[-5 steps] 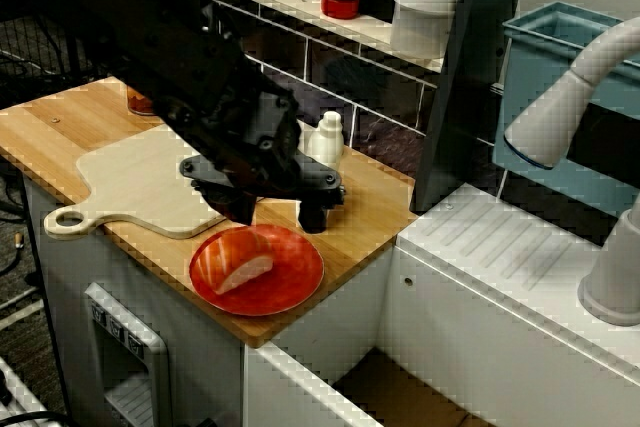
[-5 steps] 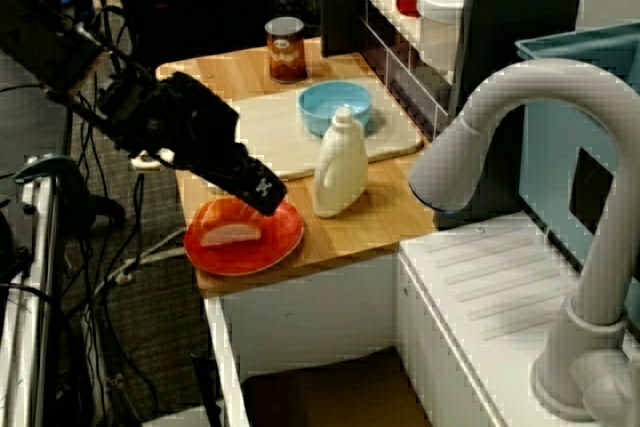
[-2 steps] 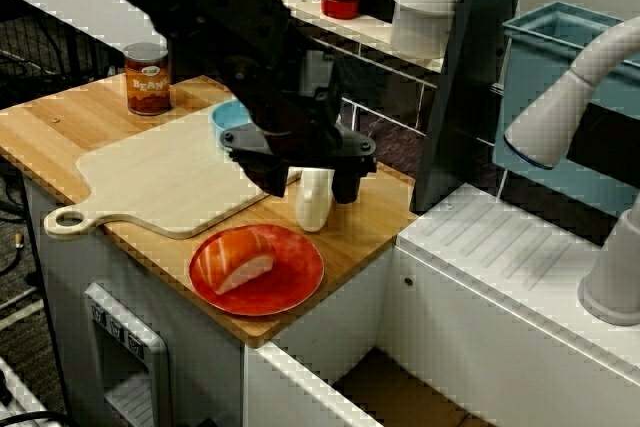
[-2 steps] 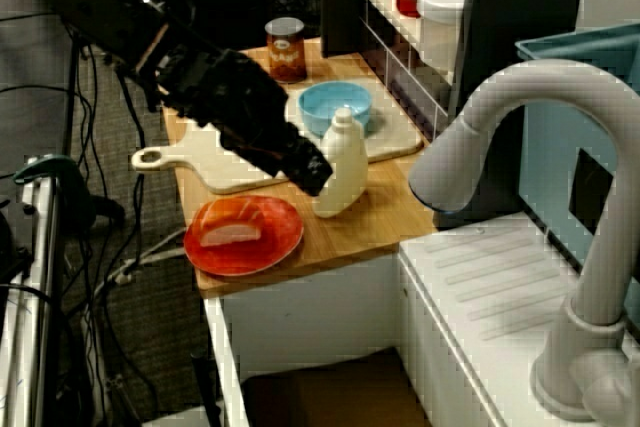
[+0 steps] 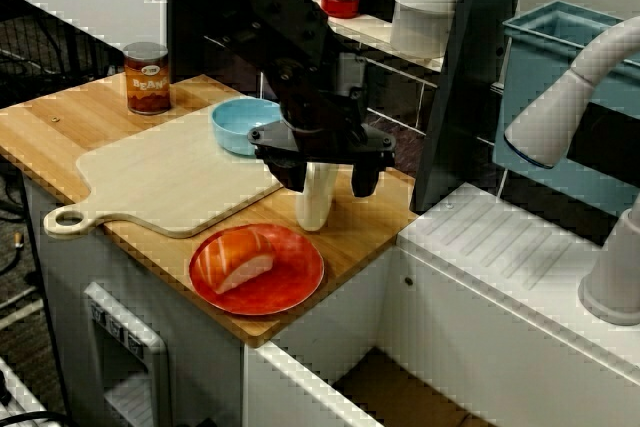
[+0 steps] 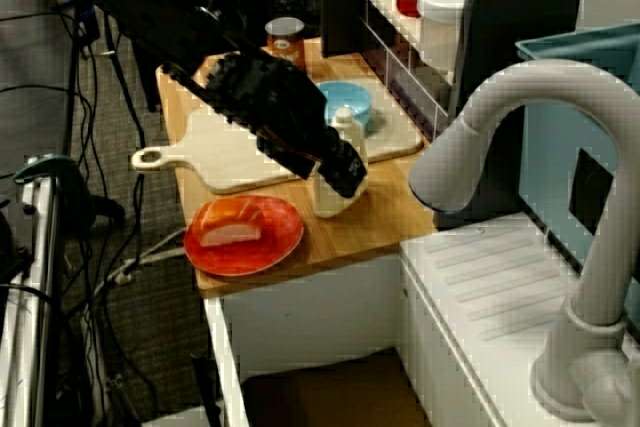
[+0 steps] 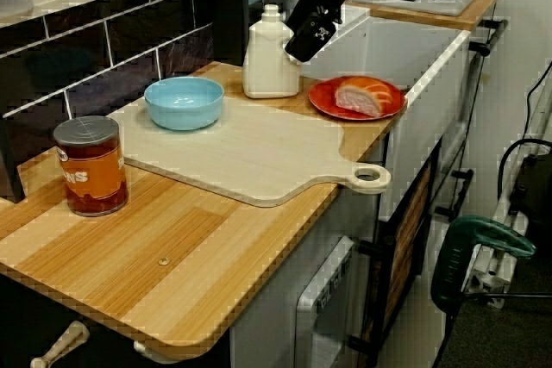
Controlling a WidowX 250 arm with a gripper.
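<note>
Gripper (image 5: 331, 179) is spread wide, straddling the white bottle (image 5: 314, 203), which stands upright on the counter (image 5: 380, 222) between the blue bowl (image 5: 240, 125) and the red plate (image 5: 296, 283). Looks like a grasp approach; contact can't be told. Closing calls for centring on the bottle's body.

Wooden counter (image 5: 60, 122), dark tiled backsplash (image 7: 103, 45)

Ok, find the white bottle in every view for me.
View facing the shelf: white bottle at centre, just behind the red plate.
View past the faucet: bottle at centre, partly hidden, right of the plate.
View along the counter: bottle upper middle, left of the plate.
Shared landmark: the red plate.
</note>
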